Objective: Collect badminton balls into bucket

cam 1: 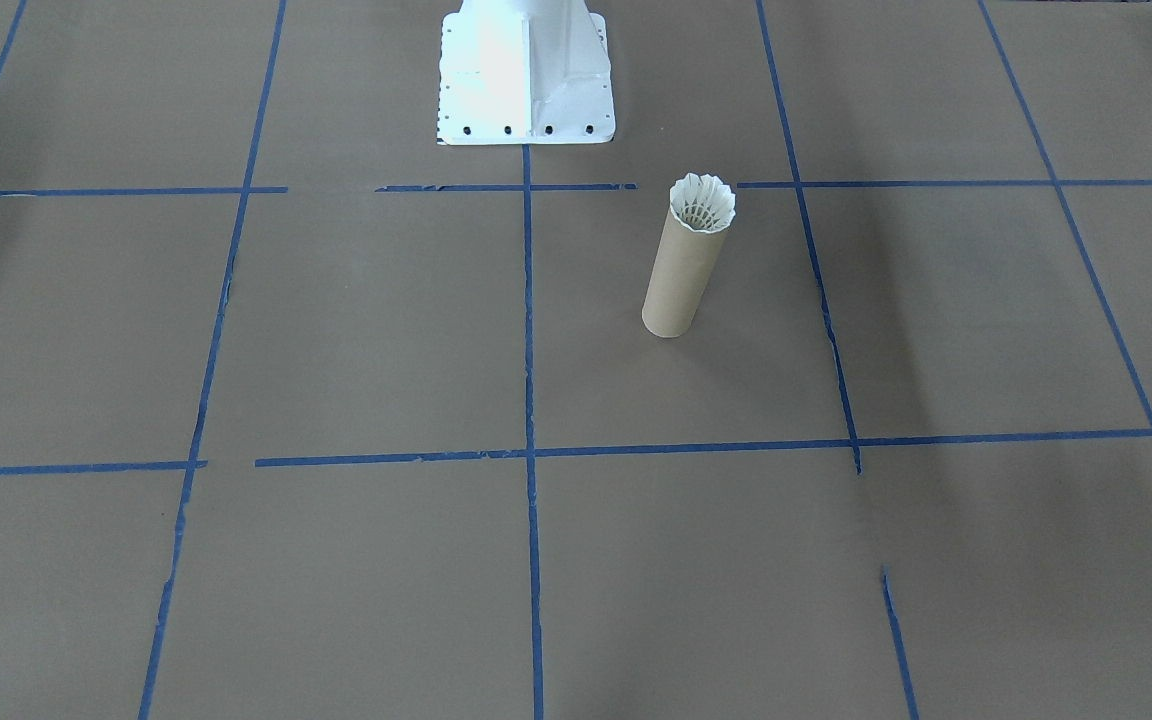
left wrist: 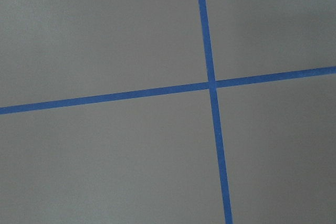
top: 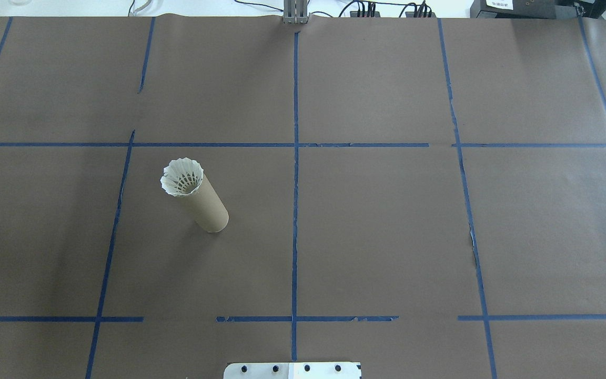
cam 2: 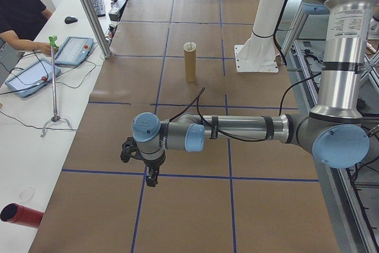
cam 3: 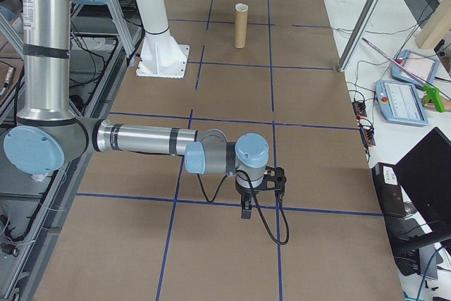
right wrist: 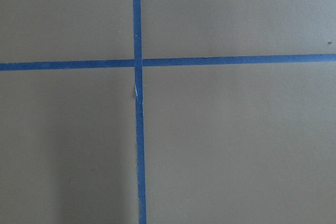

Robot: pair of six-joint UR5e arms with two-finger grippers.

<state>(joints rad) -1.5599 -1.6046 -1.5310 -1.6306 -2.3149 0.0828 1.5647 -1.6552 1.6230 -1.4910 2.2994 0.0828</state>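
My base plate [top: 292, 370] sits at the near edge of the surface [top: 387, 221], at its middle. Both of my arms are stretched out low and level over the two ends of the surface, well apart from the task's things, each wrist bent so its tool points straight down.

My left tool [cam 2: 151, 177] hangs above a crossing of blue tape lines [left wrist: 212, 84] near the left end. My right tool [cam 3: 246, 207] hangs the same way above a tape crossing [right wrist: 136, 62] near the right end. Each shows only in a side view, small and dark, so I cannot tell how far either is open, or whether anything is in it. Both wrist cameras show only brown paper and tape.

Further in, left of the centre tape line and closer to my edge than to the far edge, stands one bucket [top: 207, 204], a brown cardboard tube, upright. I count one badminton ball [top: 182, 178]: it sits in the tube's mouth, its white feather skirt flaring just above and around the rim, its cork end hidden inside.

At the far edge run cables [top: 382, 9], and beyond the far edge a person [cam 2: 21, 13] sits at a white desk with two tablets [cam 2: 74, 50].
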